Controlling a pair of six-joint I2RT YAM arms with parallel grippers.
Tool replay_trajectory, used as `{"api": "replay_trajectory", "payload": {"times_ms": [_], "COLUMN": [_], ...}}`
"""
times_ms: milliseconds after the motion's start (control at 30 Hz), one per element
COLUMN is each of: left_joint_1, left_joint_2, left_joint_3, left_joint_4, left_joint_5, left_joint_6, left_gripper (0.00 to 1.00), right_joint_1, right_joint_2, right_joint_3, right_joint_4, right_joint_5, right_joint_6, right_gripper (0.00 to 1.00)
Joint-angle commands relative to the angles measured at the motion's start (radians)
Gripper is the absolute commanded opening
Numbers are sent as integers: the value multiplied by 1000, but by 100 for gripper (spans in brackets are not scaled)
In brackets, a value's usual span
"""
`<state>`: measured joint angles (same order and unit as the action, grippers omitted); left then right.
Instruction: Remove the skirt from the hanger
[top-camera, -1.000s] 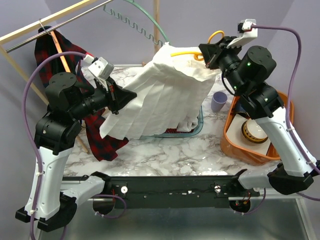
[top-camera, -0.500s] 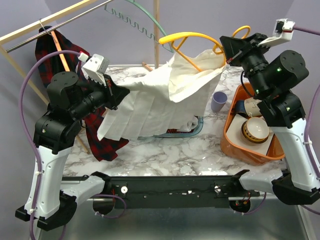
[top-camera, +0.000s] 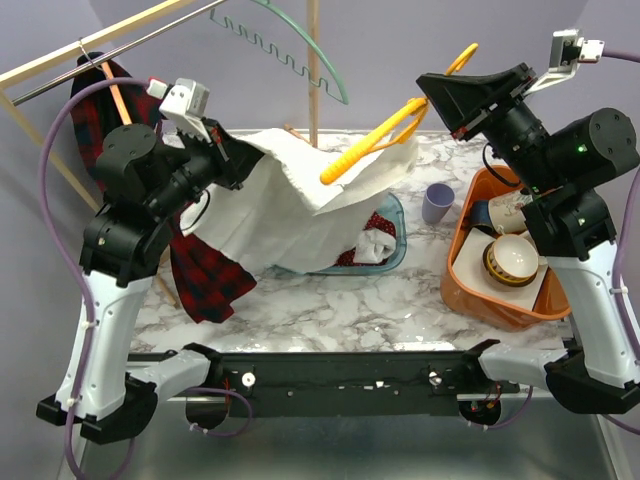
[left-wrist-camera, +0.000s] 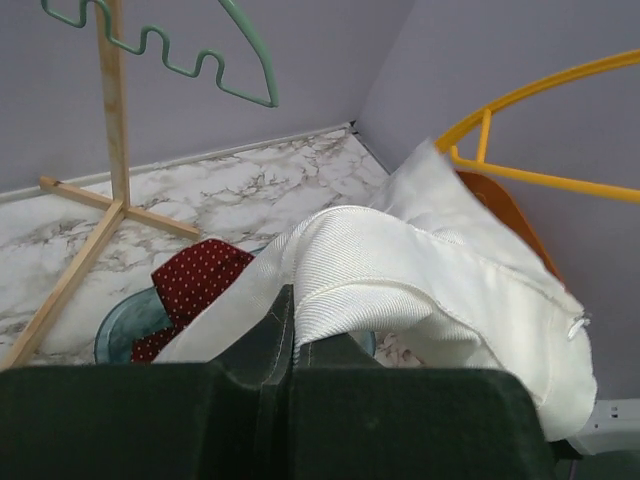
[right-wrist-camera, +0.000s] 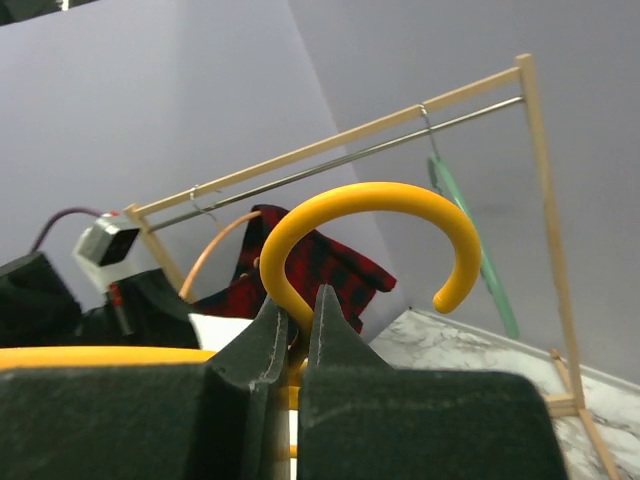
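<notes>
The white pleated skirt (top-camera: 290, 205) hangs in the air over the table's left middle. My left gripper (top-camera: 232, 158) is shut on its waistband (left-wrist-camera: 360, 270) at the upper left. The yellow hanger (top-camera: 385, 135) is out of the skirt's right side, tilted up to the right, with one arm in front of the cloth. My right gripper (top-camera: 432, 92) is shut on the neck of the hanger's hook (right-wrist-camera: 370, 225) and holds it high at the right. The hanger's frame also shows in the left wrist view (left-wrist-camera: 540, 130).
A teal glass dish (top-camera: 392, 245) with red dotted cloth (top-camera: 372, 228) lies under the skirt. A wooden rack (top-camera: 90, 55) holds a plaid garment (top-camera: 200, 270) and a green hanger (top-camera: 300, 50). A purple cup (top-camera: 437, 203) and an orange bin of bowls (top-camera: 500, 260) stand right.
My right gripper has lifted the yellow hanger up and to the right, drawing it out of the skirt. My left gripper has raised the waistband, and the skirt has slid left off the hanger.
</notes>
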<state>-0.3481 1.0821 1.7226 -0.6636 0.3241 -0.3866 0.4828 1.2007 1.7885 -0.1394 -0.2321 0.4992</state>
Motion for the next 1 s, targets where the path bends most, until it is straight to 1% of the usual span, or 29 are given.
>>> {"api": "replay_trajectory", "payload": {"times_ms": [0,100,200,333,400,500,533,667,700,733,767,833,867,933,967], "left_joint_1": [6,6,6,6,5,0,-2,-63,-106,-133,-156,-208,-218,-233,-233], "left_joint_2": [47,76,104,131,145,160,164,159,157,156,153,159,165,173,180], "left_joint_3": [46,55,58,52,45,9,-26,-136,-156,-193,-216,-279,-305,-386,-415], "left_joint_4": [144,174,228,318,366,413,429,492,489,483,476,481,501,539,583], "left_joint_5": [13,10,32,53,50,49,44,-26,-48,-81,-132,-189,-233,-261,-278], "left_joint_6": [-58,-57,-61,-87,-98,-107,-110,-75,-60,-26,-11,11,12,5,-6], "left_gripper": [0,0,0,0,0,0,0,0,0,0,0,0,0,0,0], "right_joint_1": [-6,-7,-6,-6,-7,-6,-6,-7,-7,-7,-6,-6,-6,-6,-6], "right_joint_2": [-19,-33,-79,-147,-180,-236,-243,-279,-288,-291,-293,-293,-293,-300,-305], "right_joint_3": [17,34,-3,-67,-133,-188,-193,-215,-218,-218,-216,-207,-210,-221,-236], "right_joint_4": [80,34,38,61,105,123,118,104,98,95,90,75,72,75,80], "right_joint_5": [-151,-132,-102,-87,-84,-69,-67,-56,-55,-47,-44,-41,-41,-47,-50], "right_joint_6": [50,42,21,-14,-36,-56,-60,-80,-89,-97,-105,-122,-126,-125,-122], "right_gripper": [1,1,1,1,1,1,1,1,1,1,1,1,1,1,1]}}
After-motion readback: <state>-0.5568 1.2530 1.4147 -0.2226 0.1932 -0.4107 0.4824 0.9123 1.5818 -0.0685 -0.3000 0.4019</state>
